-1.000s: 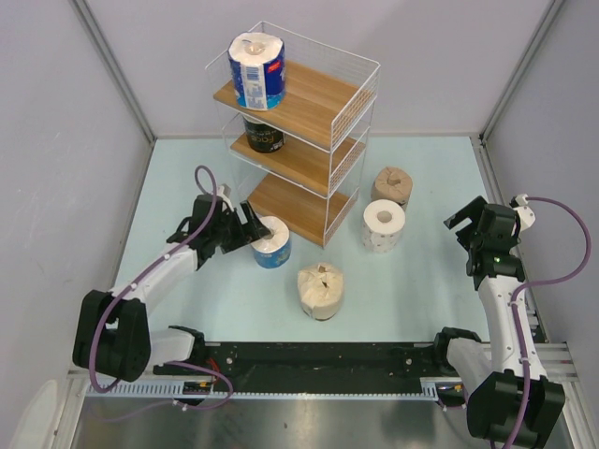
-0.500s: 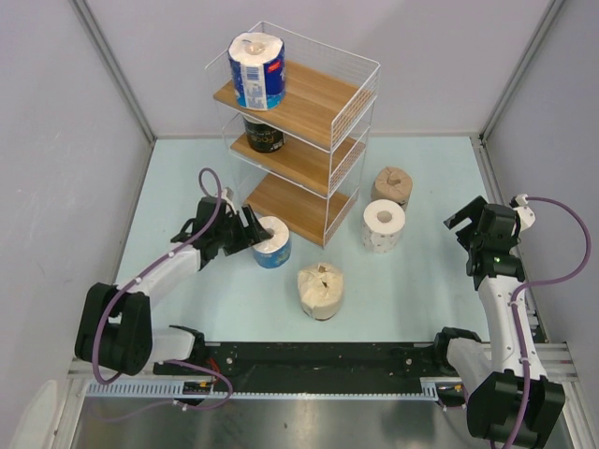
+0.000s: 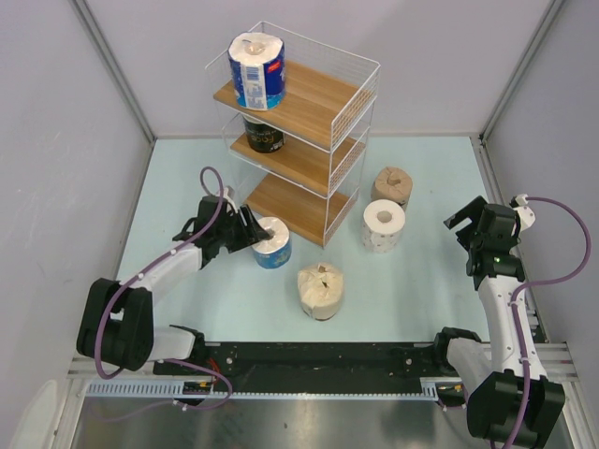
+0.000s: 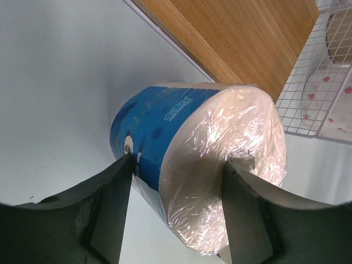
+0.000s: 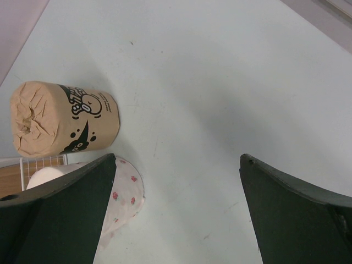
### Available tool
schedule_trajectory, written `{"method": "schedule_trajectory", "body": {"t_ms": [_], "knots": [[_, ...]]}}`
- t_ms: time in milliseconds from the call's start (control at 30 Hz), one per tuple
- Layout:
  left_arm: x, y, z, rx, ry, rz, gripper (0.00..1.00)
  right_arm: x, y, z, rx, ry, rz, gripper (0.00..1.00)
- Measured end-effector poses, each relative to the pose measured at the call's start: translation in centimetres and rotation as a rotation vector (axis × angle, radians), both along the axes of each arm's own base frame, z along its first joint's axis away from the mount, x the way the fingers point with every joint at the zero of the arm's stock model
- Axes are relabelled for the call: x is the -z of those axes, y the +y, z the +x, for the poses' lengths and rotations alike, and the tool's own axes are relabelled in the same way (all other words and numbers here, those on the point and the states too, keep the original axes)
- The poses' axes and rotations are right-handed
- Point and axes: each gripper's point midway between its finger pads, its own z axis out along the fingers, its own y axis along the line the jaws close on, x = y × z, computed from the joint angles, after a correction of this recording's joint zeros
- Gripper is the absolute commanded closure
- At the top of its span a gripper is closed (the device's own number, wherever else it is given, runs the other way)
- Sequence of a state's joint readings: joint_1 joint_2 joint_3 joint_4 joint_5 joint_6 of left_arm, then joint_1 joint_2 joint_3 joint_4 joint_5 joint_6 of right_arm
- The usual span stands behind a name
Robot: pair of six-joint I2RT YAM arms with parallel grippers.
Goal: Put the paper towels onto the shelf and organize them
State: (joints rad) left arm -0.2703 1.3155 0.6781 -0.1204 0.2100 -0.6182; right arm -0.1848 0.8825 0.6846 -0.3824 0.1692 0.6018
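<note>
A blue-wrapped roll (image 3: 273, 245) stands on the table just in front of the shelf's (image 3: 309, 112) bottom board. My left gripper (image 3: 257, 229) is shut on it, one finger on its blue side and the other at its core; it fills the left wrist view (image 4: 165, 126), between my gripper's (image 4: 176, 165) fingers. A second blue roll (image 3: 256, 70) stands on the top board and a dark roll (image 3: 264, 134) on the middle board. The cream roll (image 3: 320, 290), white dotted roll (image 3: 384, 225) and tan-brown roll (image 3: 391, 185) stand on the table. My right gripper (image 3: 465, 224) is open and empty.
The right wrist view shows the tan-brown roll (image 5: 66, 118) and the dotted roll (image 5: 124, 192) to the left of my right gripper (image 5: 179, 165), with bare table between its fingers. The shelf's wire side (image 4: 319, 82) is close to the right of the held roll.
My left gripper has closed on the blue roll on the table and its fingers now touch it. The right arm has not moved.
</note>
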Motion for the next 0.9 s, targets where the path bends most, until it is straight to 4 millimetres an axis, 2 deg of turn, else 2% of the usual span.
{"method": "schedule_trajectory", "body": {"t_ms": [100,200,433,533,633,833,900], "knots": [[-0.1,-0.1,0.0,0.016,-0.005,0.005,0.63,0.0,0.0,0.0,-0.001,-0.001,0.001,0.0],[-0.2,-0.1,-0.1,0.031,-0.006,0.01,0.67,0.1,0.0,0.1,-0.002,-0.003,0.001,0.0],[-0.8,-0.2,-1.4,0.07,0.016,0.01,0.68,0.3,0.0,0.0,-0.002,0.002,0.002,0.0],[-2.5,-0.3,-2.0,0.084,-0.003,0.002,0.68,0.4,0.0,0.1,-0.002,0.003,0.003,0.0],[-6.1,-0.5,-1.8,0.094,-0.078,-0.012,0.68,0.5,0.1,0.1,-0.005,0.006,0.005,0.0],[-17.0,-1.2,-0.9,0.128,-0.327,-0.079,0.68,0.6,0.3,0.4,-0.015,0.004,0.017,0.0],[-19.9,-1.6,-1.2,0.152,-0.388,-0.103,0.67,0.6,0.3,0.4,-0.013,0.004,0.019,0.0]]}}
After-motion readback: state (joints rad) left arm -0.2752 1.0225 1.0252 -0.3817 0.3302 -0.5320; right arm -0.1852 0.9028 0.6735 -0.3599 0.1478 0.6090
